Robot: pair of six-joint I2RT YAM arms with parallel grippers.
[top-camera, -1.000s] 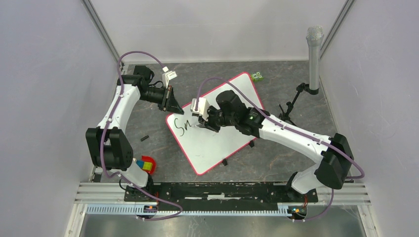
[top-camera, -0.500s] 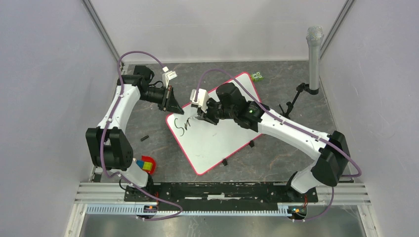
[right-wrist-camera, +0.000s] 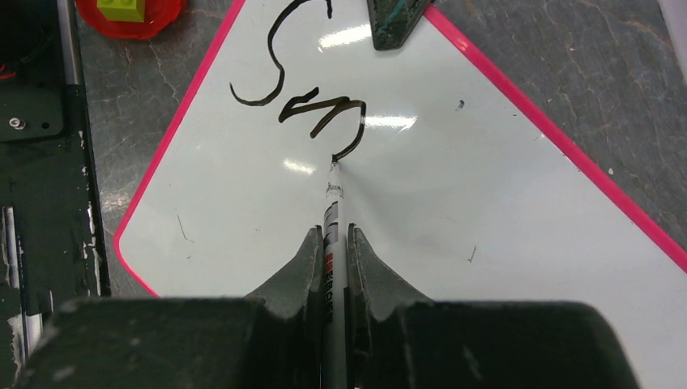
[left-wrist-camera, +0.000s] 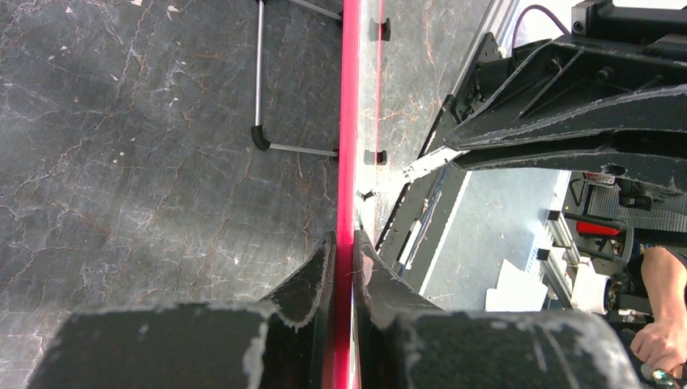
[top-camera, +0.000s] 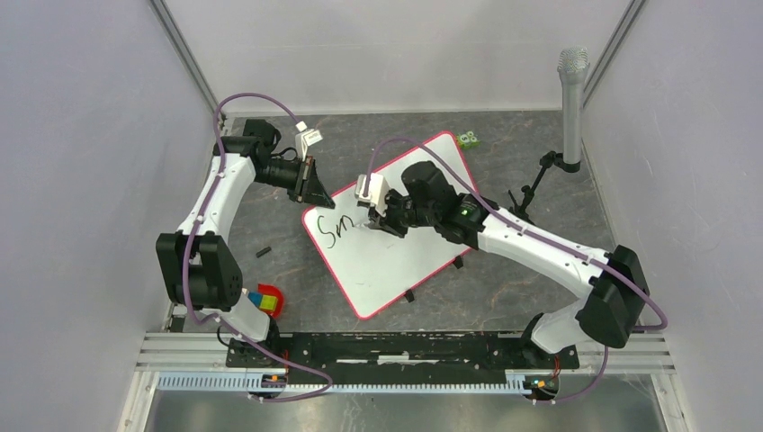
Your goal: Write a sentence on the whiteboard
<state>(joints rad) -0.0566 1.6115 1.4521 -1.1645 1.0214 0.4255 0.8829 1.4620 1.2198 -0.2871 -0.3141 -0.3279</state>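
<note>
Whiteboard [top-camera: 387, 265]: lies flat on the dark table [top-camera: 504, 297] in the middle of the workspace, skewed so one corner points toward the left arm; the pink frame is visible most of the way round.
Sentence [right-wrist-camera: 308, 105]: only "Sm" is written, in black script near the board's left corner; the last stroke of the m ends at the nib.
Marker [right-wrist-camera: 332, 194]: white barrel, tip down at the tail of the m; it looks to be touching, though the wrist view cannot quite settle contact.
Right gripper [right-wrist-camera: 333, 233]: fingers clamped on the marker barrel, aimed down at the board.
Left gripper [left-wrist-camera: 343, 239]: fingers pinched on the board's pink edge, one on either side, steadying it.
Step in hand: writing the first word; most of the sentence is not yet written.
Next move: it calls for carrying the nib rightward into the next letter with light, even pressure, while the left hold stays fixed so the board does not slide.
Around: a red dish [top-camera: 267, 301] of coloured blocks sits by the left arm's base; a small black piece [top-camera: 262, 253] lies left of the board; a microphone [top-camera: 572, 99] stands at the far right.
</note>
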